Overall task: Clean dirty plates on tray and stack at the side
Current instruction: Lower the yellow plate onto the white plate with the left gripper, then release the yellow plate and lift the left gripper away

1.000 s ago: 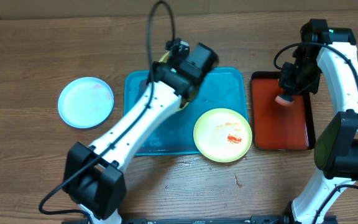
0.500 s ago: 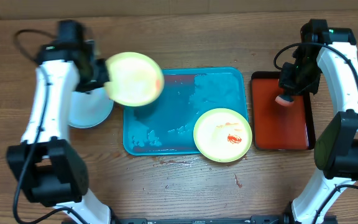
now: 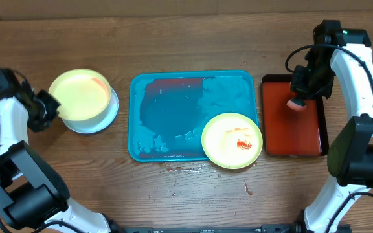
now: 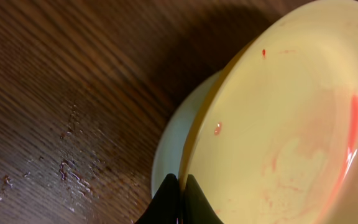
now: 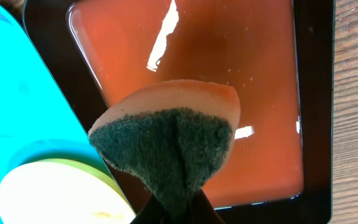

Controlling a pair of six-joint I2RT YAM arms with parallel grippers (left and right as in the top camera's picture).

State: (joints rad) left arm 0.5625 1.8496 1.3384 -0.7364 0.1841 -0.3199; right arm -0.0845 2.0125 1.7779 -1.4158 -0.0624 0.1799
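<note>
My left gripper (image 3: 52,107) is shut on the rim of a light yellow-green plate (image 3: 79,94) with faint red smears. It holds that plate tilted over the pale blue-white plate (image 3: 102,120) at the far left. In the left wrist view the fingers (image 4: 181,186) pinch the yellow plate's edge (image 4: 278,124) above the pale plate (image 4: 169,149). A second yellow-green plate (image 3: 232,140) with a red sauce smear lies on the front right corner of the turquoise tray (image 3: 173,110). My right gripper (image 3: 298,97) is shut on a sponge (image 5: 169,134) over the red tray (image 3: 291,129).
The turquoise tray looks wet, with reddish water near its back edge. The red tray (image 5: 229,56) with black rim holds a film of water. Small red spots lie on the wood in front of the trays (image 3: 246,188).
My left arm has swung the yellow-green plate from above the tray's left edge out to the far left, over the pale plate. The right arm has not moved.
</note>
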